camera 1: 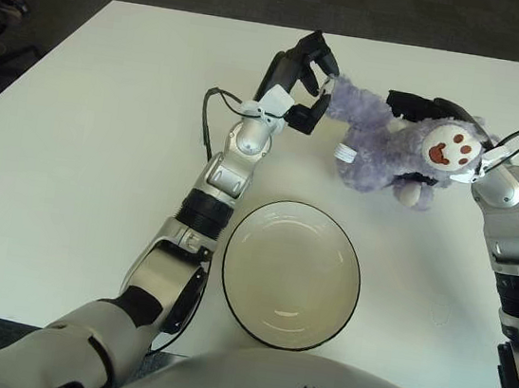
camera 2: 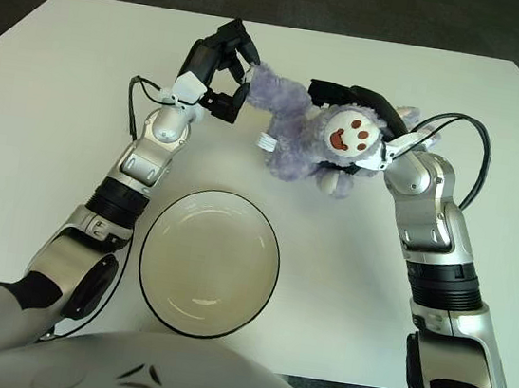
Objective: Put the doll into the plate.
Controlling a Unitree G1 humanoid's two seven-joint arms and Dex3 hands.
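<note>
Two hands hold the doll (camera 1: pixel 380 148) beyond the plate (camera 1: pixel 291 275): left hand (camera 1: pixel 305 80) fingers pinch its limb, right hand (camera 1: pixel 442 118) fingers clasp its body from the far side.

Purple doll (camera 1: pixel 380 148) held between both hands above white desk (camera 1: pixel 86 133): left hand (camera 1: pixel 305 80) pinches its limb, right hand (camera 1: pixel 433 112) grips behind a foot. Plate (camera 1: pixel 291 275) nearer, apart.
</note>
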